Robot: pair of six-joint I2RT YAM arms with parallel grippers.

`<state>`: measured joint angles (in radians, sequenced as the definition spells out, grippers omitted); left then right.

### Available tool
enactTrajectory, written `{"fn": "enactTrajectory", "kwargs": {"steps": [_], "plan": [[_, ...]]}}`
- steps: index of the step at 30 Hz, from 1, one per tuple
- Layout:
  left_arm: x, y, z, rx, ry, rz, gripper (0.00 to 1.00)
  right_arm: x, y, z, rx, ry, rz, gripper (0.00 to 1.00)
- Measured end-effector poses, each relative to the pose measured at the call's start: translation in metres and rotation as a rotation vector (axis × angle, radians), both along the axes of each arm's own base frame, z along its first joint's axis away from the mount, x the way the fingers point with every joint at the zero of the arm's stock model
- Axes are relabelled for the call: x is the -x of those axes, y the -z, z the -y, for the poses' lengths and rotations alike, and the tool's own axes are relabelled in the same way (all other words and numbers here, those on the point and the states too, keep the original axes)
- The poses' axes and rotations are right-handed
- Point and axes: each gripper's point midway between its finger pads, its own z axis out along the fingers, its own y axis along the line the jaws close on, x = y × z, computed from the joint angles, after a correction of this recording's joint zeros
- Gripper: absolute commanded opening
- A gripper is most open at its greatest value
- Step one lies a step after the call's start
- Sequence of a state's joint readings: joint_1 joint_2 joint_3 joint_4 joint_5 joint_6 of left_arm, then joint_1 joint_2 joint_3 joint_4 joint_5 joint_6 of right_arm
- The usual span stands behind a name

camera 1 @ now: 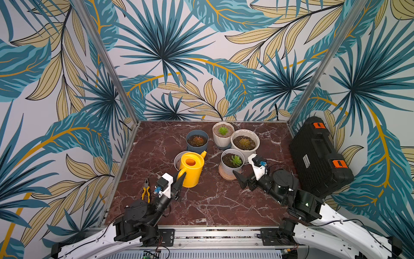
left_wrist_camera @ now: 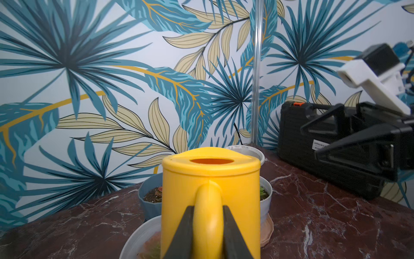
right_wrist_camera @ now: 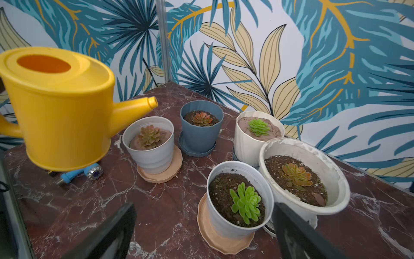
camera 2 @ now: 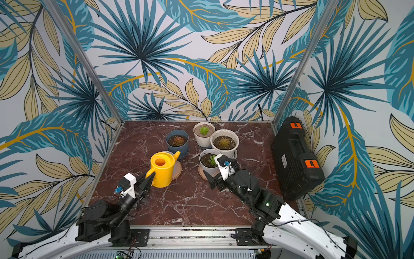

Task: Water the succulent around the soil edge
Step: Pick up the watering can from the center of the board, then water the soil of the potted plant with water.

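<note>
- The desk (camera 1: 201,201) is a square slab patterned like dark red marble with white veins. It forms the floor of a small booth.
- The walls (camera 1: 168,56) on the left, far and right sides carry wallpaper of large teal and cream leaves on pale grey. Bare metal posts (camera 1: 107,60) stand at the two far corners.
- A metal rail (camera 1: 212,234) runs along the near edge.
- A black case (camera 1: 318,157) with orange latches sits at the right edge by the wall. Yellow-handled pliers (camera 1: 146,190) lie at the near left edge.
- Five potted succulents (camera 1: 244,142) cluster in the far middle of the desk, some on saucers. I cannot tell which one is to be watered.
- The yellow watering can (camera 1: 191,168) is upright at the left of the cluster and covers most of the leftmost pot (camera 1: 178,160) in both top views. In the right wrist view it hangs clear of the desk, its spout towards the blue pot (camera 1: 197,143).
- The left hand (camera 1: 182,179) is clamped on the can's handle.
- The right hand (camera 1: 244,180) is spread wide and holds nothing, just near of the pale pot (camera 1: 231,170) with the green plant.
</note>
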<state>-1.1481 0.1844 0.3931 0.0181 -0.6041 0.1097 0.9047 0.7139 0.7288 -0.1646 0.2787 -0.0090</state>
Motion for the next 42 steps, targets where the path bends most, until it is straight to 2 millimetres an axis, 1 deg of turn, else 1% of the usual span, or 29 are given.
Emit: {"fn": "enactTrajectory", "kwargs": {"steps": [3, 5, 10, 12, 17, 20, 27, 34, 38, 42], "plan": [[0.002, -0.002, -0.021, 0.058, -0.042, -0.012, 0.00, 0.004, 0.003, -0.009, -0.008, -0.053, 0.008, 1.00], [0.001, 0.005, -0.031, 0.069, -0.074, -0.039, 0.00, 0.006, 0.005, -0.013, -0.011, -0.078, 0.012, 0.99], [-0.006, 0.025, -0.039, 0.033, -0.145, -0.109, 0.00, 0.009, 0.008, -0.018, -0.008, -0.112, 0.015, 1.00], [-0.009, 0.034, -0.037, 0.006, -0.159, -0.135, 0.00, 0.009, 0.009, -0.020, -0.005, -0.118, 0.015, 1.00], [-0.015, 0.061, -0.023, -0.116, -0.163, -0.208, 0.00, 0.006, 0.015, -0.024, 0.012, -0.121, 0.003, 1.00], [-0.017, 0.071, -0.018, -0.177, -0.164, -0.236, 0.00, 0.005, 0.021, -0.025, 0.020, -0.121, -0.005, 1.00], [-0.020, 0.069, -0.012, -0.212, -0.166, -0.253, 0.00, 0.006, 0.029, -0.031, 0.038, -0.151, -0.023, 0.99], [-0.025, 0.060, -0.011, -0.218, -0.178, -0.268, 0.00, 0.006, 0.031, -0.034, 0.045, -0.159, -0.024, 0.99], [-0.031, 0.067, -0.014, -0.235, -0.198, -0.299, 0.00, 0.006, 0.031, -0.034, 0.044, -0.159, -0.023, 0.99], [-0.038, 0.078, -0.012, -0.263, -0.203, -0.344, 0.00, 0.006, 0.031, -0.034, 0.044, -0.159, -0.023, 1.00]]}}
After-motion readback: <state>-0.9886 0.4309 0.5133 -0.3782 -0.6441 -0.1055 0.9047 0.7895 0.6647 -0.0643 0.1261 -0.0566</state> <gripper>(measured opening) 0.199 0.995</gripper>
